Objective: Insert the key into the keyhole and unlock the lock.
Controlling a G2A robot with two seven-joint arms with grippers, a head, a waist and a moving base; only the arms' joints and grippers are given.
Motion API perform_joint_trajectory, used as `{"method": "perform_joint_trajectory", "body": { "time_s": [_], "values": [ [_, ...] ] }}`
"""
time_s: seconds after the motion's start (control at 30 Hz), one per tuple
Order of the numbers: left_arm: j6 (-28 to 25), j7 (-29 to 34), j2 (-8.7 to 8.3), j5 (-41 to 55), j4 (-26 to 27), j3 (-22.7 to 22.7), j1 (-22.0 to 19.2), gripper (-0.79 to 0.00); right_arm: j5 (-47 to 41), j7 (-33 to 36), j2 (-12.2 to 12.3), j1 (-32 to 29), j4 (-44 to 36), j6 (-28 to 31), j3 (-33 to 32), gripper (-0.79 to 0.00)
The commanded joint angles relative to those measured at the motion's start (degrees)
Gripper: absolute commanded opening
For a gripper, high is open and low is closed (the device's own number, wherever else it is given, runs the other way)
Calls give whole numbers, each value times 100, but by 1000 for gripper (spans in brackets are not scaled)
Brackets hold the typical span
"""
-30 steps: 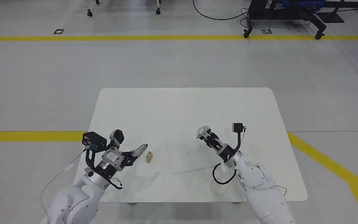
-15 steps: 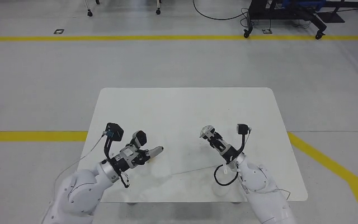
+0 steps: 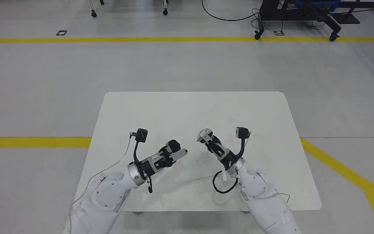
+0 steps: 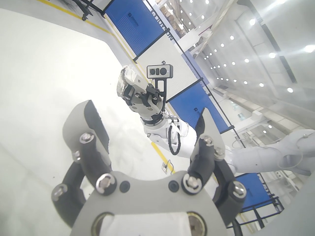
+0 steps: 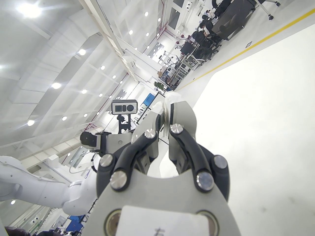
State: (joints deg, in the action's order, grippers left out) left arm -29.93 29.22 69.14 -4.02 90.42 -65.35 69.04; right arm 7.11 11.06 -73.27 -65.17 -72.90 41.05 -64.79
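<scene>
Key (image 4: 126, 78): small, pale and silvery, with a crinkled surface like a wrapped lump. Pinched at the very tips of the right gripper (image 5: 166, 110), one finger pressed flat on either side. Pokes out just past those fingertips as a short whitish stub, in line with the fingers. Carried above the table (image 3: 245, 111), not touching it. Turned toward the left gripper (image 3: 177, 150), near its spread fingertips but apart from them, straight out beyond the gap between them. Blade and teeth too small to make out.
</scene>
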Motion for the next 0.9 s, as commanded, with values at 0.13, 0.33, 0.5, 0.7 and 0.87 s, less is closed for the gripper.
{"method": "perform_joint_trajectory", "body": {
  "time_s": [0.13,0.33,0.5,0.7,0.87],
  "values": [
    [-8,10,80,205,-505,277,-354,-489,-25,-48,-30,56,109,27,24,-785],
    [8,118,115,250,-822,368,-595,-477,-166,143,-60,150,197,-13,100,-785],
    [-9,156,146,223,-972,474,-714,-480,-215,208,-104,259,313,-47,209,-785],
    [-17,140,174,179,-1118,545,-810,-489,-230,237,-150,350,415,-52,306,-785],
    [-12,116,187,152,-1186,562,-847,-502,-235,252,-171,385,456,-42,323,-785]
  ]
}}
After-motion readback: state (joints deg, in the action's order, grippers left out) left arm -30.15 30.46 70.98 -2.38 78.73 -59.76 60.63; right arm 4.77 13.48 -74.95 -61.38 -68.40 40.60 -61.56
